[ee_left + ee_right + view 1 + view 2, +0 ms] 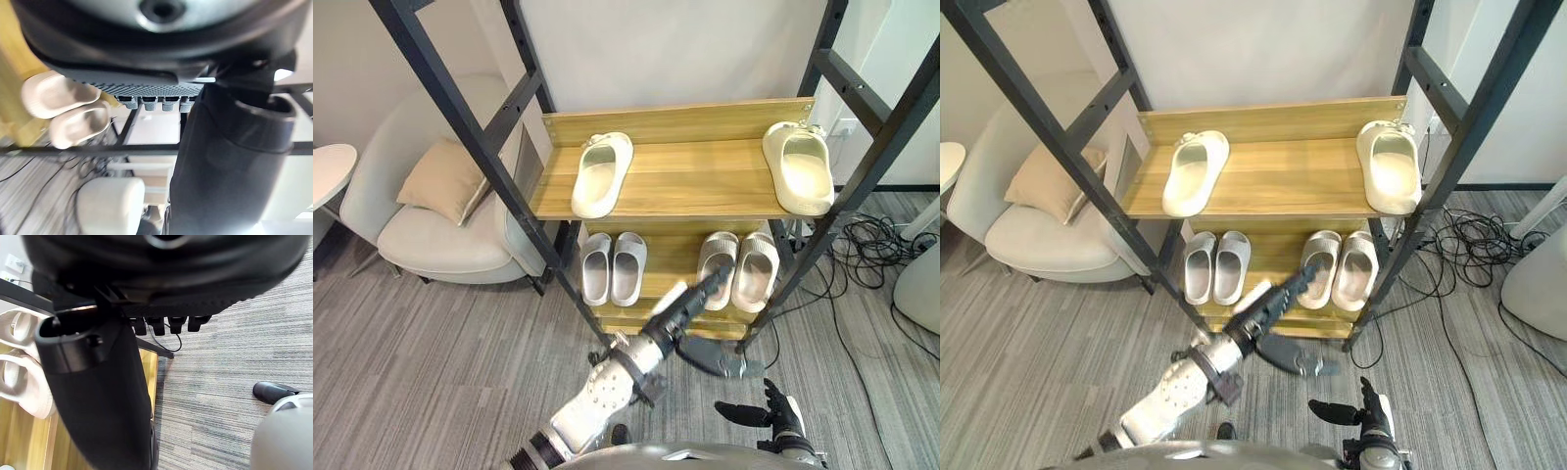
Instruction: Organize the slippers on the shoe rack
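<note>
right hand [771, 411] hangs low, fingers loose; left hand [697, 296] points straight-fingered at the lower pair [738, 270]. on the top shelf [695, 181], left slipper [601, 174] and right slipper [799, 166] lie well apart: probably light, squashy foam, best gripped across the strap.

The shelves of the shoe rack [705, 181] are made of light wood, marked with a fine lengthwise grain and finished to a soft satin sheen. Its frame [460, 117] is built of black metal bars, painted matt. The slippers [602, 174] are moulded in a cream, foam-like plastic, smooth and matt. The floor [431, 362] is covered in grey carpet of a rough, streaked weave. The armchair [431, 245] is upholstered in a smooth off-white material with a faint sheen, and the cushion [442, 179] is made of matt beige cloth. The left robot hand [695, 299] is cased in dark matt plastic.
</note>
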`<state>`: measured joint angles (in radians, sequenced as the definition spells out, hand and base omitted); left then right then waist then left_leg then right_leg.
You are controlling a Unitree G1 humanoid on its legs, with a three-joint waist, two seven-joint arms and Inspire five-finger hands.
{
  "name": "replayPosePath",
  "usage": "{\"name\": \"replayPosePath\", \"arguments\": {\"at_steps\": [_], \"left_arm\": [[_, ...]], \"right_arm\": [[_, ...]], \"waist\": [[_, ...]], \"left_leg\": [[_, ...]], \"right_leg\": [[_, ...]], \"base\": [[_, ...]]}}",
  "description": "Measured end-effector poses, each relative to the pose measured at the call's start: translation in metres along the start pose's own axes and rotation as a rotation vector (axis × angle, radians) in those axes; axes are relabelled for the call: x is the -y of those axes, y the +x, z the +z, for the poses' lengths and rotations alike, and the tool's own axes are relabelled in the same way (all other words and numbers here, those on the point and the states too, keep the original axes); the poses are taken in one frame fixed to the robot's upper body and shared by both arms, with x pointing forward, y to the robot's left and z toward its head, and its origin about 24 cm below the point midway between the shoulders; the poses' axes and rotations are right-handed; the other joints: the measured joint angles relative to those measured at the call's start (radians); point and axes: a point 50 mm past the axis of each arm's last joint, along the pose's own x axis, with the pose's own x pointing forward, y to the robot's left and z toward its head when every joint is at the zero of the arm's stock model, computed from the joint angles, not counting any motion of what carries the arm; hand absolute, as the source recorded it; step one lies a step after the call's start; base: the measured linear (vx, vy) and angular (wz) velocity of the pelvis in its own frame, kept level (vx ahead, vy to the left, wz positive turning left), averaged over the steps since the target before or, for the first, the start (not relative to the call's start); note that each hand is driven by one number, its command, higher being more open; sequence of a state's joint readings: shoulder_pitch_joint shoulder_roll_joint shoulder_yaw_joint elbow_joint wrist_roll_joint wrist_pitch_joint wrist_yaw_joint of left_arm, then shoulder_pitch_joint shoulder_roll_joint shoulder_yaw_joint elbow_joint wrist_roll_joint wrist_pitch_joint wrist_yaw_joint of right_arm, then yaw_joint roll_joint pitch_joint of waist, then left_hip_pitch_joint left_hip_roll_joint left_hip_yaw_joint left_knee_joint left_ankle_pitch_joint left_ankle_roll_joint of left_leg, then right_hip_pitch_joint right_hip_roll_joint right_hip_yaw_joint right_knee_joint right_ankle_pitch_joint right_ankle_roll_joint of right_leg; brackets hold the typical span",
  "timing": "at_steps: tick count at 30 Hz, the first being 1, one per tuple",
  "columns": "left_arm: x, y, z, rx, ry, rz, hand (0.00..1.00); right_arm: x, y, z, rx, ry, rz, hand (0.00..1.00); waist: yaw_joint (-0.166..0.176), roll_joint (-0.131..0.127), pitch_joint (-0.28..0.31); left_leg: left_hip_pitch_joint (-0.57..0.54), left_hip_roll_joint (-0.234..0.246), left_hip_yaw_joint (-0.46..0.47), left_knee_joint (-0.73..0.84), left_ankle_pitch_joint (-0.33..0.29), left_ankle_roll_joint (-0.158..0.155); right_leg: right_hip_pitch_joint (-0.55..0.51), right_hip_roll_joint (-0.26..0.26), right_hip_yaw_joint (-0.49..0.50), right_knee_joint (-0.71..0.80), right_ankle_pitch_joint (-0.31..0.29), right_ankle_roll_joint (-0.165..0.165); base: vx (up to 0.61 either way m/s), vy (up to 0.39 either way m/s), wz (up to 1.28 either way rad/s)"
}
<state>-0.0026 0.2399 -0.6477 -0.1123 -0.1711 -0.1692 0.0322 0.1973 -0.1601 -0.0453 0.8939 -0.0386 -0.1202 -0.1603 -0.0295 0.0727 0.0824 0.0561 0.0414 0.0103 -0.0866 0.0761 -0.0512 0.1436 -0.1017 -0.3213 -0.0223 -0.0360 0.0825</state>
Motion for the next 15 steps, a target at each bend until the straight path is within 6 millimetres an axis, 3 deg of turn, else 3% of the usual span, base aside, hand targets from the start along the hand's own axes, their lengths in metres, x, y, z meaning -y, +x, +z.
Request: {"name": "replayPosePath", "arguments": {"at_steps": [4, 11, 15], "left_arm": [[-0.023, 0.012, 0.031, 0.143, 0.056, 0.097, 1.00], [-0.039, 0.026, 0.072, 0.321, 0.184, 0.156, 1.00], [-0.065, 0.034, 0.100, 0.419, 0.316, 0.250, 1.00]], "right_arm": [[-0.003, -0.001, -0.002, -0.004, -0.016, 0.020, 1.00], [-0.005, -0.003, -0.006, -0.014, -0.022, 0.041, 1.00], [-0.005, -0.003, -0.006, -0.016, -0.025, 0.049, 1.00]], "waist": [[0.004, -0.013, -0.011], [0.003, -0.035, -0.025], [0.000, -0.037, -0.026]], "left_leg": [[-0.002, 0.001, 0.000, 0.000, -0.001, 0.000], [-0.003, -0.001, 0.005, 0.000, -0.002, 0.001], [-0.003, 0.001, 0.007, 0.000, -0.002, 0.001]], "right_leg": [[-0.001, -0.002, 0.003, 0.000, 0.000, 0.000], [-0.005, -0.003, 0.008, 0.000, 0.000, 0.000], [-0.008, -0.001, 0.011, 0.003, 0.000, 0.000]], "base": [[0.00, 0.000, 0.00], [0.00, 0.001, -0.01], [-0.01, 0.005, -0.02]]}}
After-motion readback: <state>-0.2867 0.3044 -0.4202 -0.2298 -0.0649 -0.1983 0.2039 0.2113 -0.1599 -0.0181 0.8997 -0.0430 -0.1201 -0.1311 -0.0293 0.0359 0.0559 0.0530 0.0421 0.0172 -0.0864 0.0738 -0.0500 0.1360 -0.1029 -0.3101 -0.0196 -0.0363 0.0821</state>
